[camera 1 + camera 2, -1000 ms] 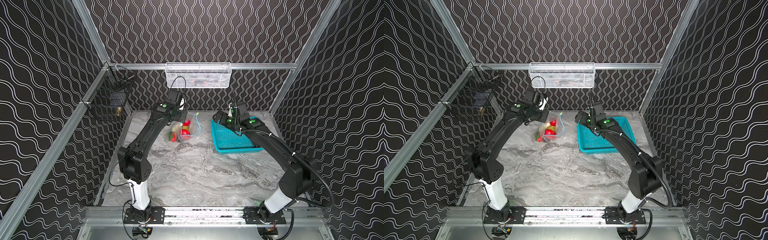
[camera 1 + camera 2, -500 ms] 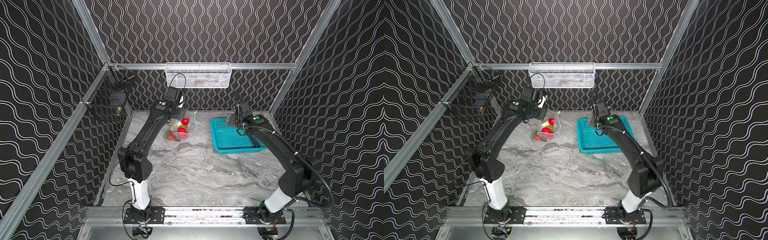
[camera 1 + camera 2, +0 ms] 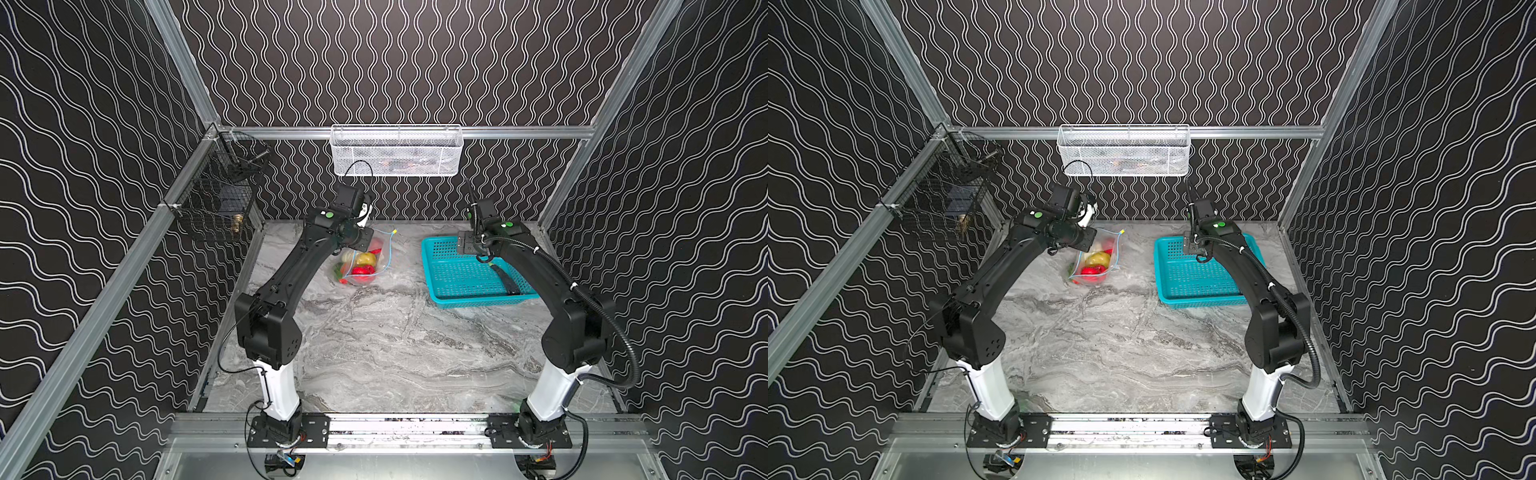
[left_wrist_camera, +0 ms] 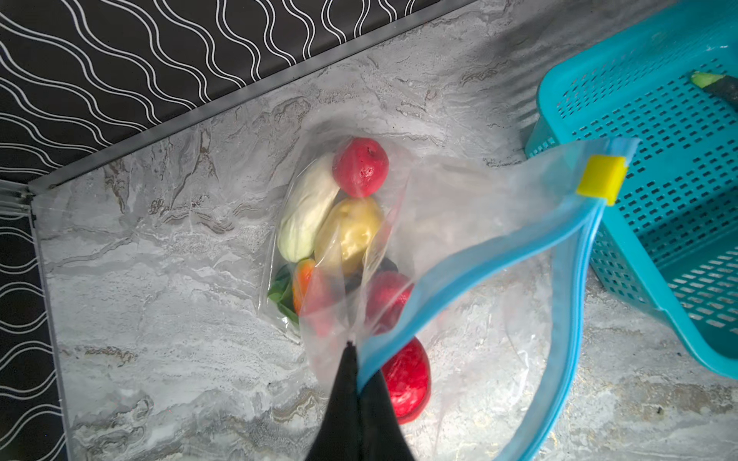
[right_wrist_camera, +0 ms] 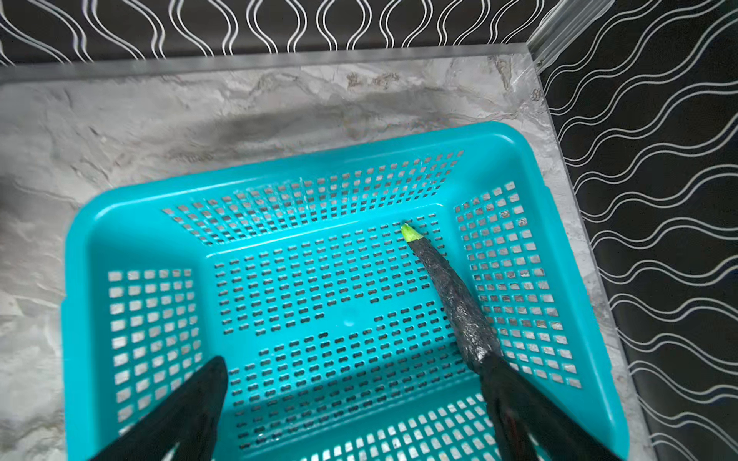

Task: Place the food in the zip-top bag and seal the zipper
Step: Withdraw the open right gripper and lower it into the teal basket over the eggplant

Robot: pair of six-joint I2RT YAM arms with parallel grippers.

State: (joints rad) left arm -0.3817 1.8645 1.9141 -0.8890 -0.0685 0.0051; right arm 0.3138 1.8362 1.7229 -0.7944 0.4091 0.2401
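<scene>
"Two claws: state of each?"
"The left claw [image 4: 352, 353] has its jaws closed tight. It pinches the rim of the zip-top bag [image 4: 459, 191] at the zipper [image 4: 499, 243], and the mouth is raised and gaping. The right claw [image 5: 353, 367] has its jaws spread wide, holds nothing and hangs above the teal basket [image 5: 131, 223]."
"Location of the food?"
"At least six pieces sit inside the bag, low on the table [image 4: 159, 279]: three red round fruits [image 4: 360, 167], a white oblong piece [image 4: 307, 215], a yellow one [image 4: 349, 233] and an orange-red one [image 4: 302, 279]. One dark piece [image 5: 451, 295] with a green tip lies on the basket floor. A right finger overlaps its end; contact cannot be told."
"Zipper condition?"
"Unsealed. The yellow slider [image 4: 602, 180] sits at one end of the strip. In both top views the bag stands left of the basket, apart from it."
</scene>
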